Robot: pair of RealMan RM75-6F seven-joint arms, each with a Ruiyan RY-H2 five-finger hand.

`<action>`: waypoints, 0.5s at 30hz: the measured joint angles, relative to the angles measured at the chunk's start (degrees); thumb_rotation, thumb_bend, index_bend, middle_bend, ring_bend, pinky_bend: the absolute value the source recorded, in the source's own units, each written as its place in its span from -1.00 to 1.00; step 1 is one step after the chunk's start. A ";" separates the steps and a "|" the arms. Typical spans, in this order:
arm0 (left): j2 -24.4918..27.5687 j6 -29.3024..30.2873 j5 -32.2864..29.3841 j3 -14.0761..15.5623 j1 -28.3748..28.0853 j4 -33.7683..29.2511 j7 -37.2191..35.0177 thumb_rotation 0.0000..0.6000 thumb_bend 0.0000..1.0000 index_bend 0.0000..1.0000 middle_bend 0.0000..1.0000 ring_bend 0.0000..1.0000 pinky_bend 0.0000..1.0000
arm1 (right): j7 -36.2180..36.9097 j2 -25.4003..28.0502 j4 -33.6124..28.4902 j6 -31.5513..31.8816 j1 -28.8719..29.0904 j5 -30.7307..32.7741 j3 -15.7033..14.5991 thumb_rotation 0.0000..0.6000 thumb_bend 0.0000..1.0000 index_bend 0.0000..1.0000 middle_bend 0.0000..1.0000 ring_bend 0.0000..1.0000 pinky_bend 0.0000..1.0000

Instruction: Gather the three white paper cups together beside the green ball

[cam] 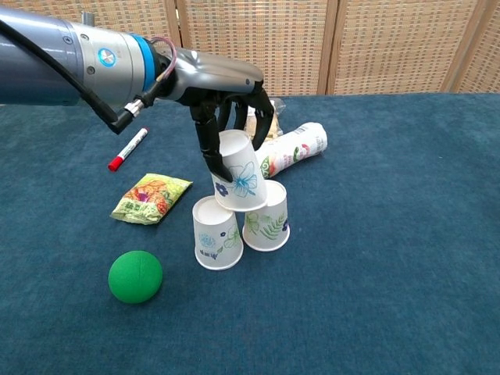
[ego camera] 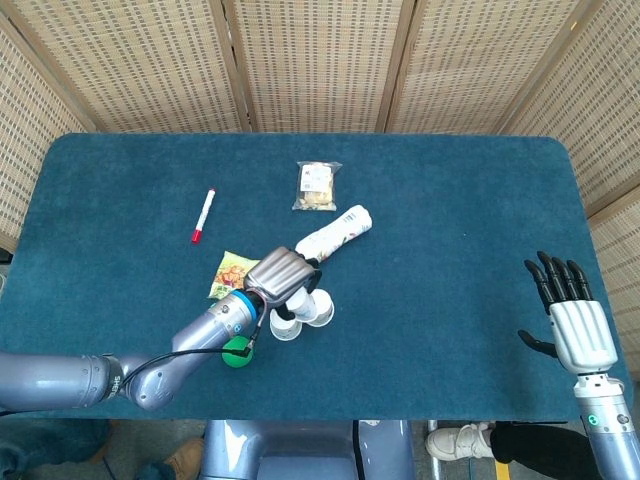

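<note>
My left hand (cam: 228, 92) (ego camera: 279, 272) grips a white paper cup with a blue flower (cam: 241, 183), mouth down and slightly tilted. It hangs just over two other white paper cups (cam: 216, 233) (cam: 267, 219), which stand upside down side by side on the blue table; I cannot tell whether it touches them. The green ball (cam: 135, 276) lies to their front left, a short gap away. In the head view my left forearm covers part of the ball (ego camera: 236, 355). My right hand (ego camera: 567, 322) stays at the table's right edge, fingers spread, holding nothing.
A plastic bottle with a yellow cap (cam: 291, 149) lies just behind the cups. A green snack packet (cam: 151, 198) sits to their left, a red marker (cam: 128, 149) further back left, and a cracker bag (ego camera: 318, 186) behind the bottle.
</note>
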 measured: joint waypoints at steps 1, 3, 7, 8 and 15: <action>-0.28 0.44 -0.26 0.21 -0.34 -0.05 0.36 1.00 -0.74 0.05 -0.30 -0.22 -0.18 | 0.08 0.03 -0.01 -0.01 -0.01 -0.03 0.02 1.00 -1.00 -1.00 -1.00 -1.00 -1.00; -0.79 1.05 -1.03 0.54 -0.99 -0.18 0.64 1.00 -0.74 0.05 -0.31 -0.22 -0.18 | 0.22 0.09 -0.04 0.01 -0.06 -0.11 0.11 1.00 -1.00 -1.00 -1.00 -1.00 -1.00; -1.47 2.10 -1.62 1.26 -1.84 -0.39 1.09 1.00 -0.76 -0.13 -0.52 -0.40 -0.30 | 0.50 0.29 -0.19 0.28 -0.23 -0.26 0.26 1.00 -1.00 -1.00 -1.00 -1.00 -1.00; -1.49 2.09 -1.71 1.32 -1.89 -0.53 0.96 1.00 -0.81 -0.29 -0.69 -0.59 -0.41 | 0.54 0.32 -0.23 0.34 -0.26 -0.32 0.28 1.00 -1.00 -1.00 -1.00 -1.00 -1.00; 0.92 2.11 -0.62 1.29 -1.67 -2.82 -1.26 1.00 -1.00 -1.00 -1.00 -1.00 -0.93 | 0.51 0.44 -0.46 0.57 -0.48 -0.74 0.34 1.00 -1.00 -1.00 -1.00 -1.00 -1.00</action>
